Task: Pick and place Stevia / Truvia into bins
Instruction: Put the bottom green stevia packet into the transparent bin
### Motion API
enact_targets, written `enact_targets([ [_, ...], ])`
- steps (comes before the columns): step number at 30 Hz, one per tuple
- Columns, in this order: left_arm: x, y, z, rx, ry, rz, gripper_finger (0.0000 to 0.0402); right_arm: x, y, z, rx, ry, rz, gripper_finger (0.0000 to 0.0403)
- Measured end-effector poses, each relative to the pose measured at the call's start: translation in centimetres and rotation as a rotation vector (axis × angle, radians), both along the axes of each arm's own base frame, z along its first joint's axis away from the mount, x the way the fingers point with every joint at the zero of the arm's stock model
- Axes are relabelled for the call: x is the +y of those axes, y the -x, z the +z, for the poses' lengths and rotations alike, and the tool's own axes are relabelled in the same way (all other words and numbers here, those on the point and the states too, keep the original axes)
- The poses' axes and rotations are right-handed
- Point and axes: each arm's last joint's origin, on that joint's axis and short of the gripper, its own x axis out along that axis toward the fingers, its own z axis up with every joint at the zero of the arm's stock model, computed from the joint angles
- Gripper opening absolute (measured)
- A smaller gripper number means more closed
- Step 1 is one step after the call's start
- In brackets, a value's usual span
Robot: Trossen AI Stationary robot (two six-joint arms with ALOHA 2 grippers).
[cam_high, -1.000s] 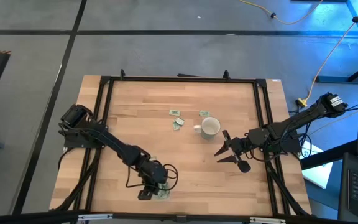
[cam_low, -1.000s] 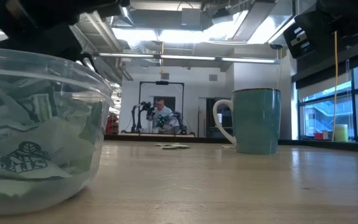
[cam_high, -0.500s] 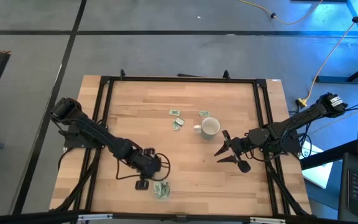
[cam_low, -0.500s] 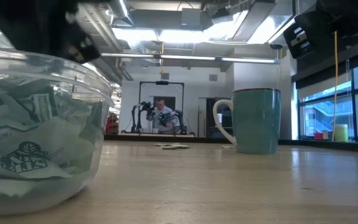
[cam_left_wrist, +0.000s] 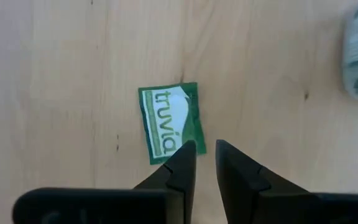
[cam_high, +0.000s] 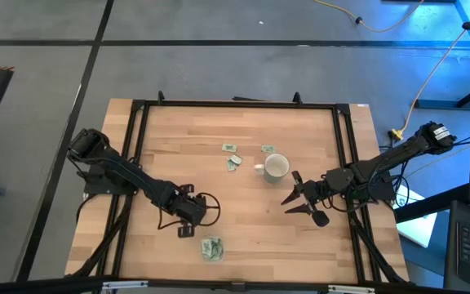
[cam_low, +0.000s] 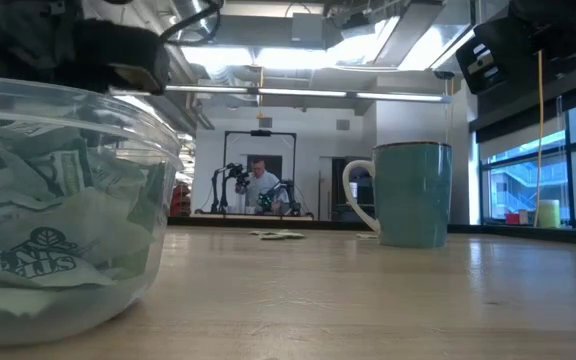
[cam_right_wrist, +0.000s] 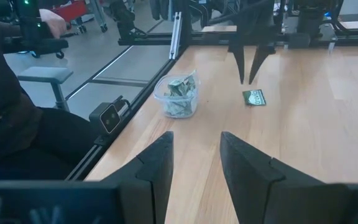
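Only a narrow gap between left hand (cam_left_wrist: 205, 163) fingers, empty, over loose sachet (cam_left_wrist: 169, 122); bare wood around.

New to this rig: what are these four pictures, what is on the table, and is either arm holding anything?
Two robot arms work at a wooden table. One camera looks down from above, one sits at tabletop height, and one rides on each wrist. The left gripper hovers over a loose Truvia sachet, fingers narrowly apart, holding nothing. The right gripper waits open beside a mug. A clear dish already holds sachets; more sachets lie near the mug.
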Motion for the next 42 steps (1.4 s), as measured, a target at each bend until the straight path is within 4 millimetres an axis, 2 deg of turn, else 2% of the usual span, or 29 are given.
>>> enact_targets([
  [7,0.0,0.1,-1.0,-0.057,0.023,-0.002,0.0054,0.0,0.0,0.0,0.000,0.000,0.000,0.0136],
  [21,0.7,1.3,-3.3,-0.064,0.008,0.041,0.0053,0.0,0.0,0.0,-0.001,0.001,0.001,0.0136],
  [30,0.6,1.0,-4.3,-0.038,-0.010,0.043,0.0010,0.0,0.0,0.0,-0.001,0.002,0.000,0.0136],
  [33,0.7,1.1,-4.1,-0.040,-0.006,0.041,0.0005,0.0,0.0,0.0,0.000,0.001,0.000,0.0136],
  [38,0.6,1.8,-2.7,-0.045,0.005,-0.016,0.0003,0.0,0.0,0.0,0.000,0.001,0.000,0.0136],
  [42,0.3,1.5,0.0,-0.176,0.014,-0.042,0.0003,0.0,0.0,0.0,0.001,0.001,0.000,0.0136],
])
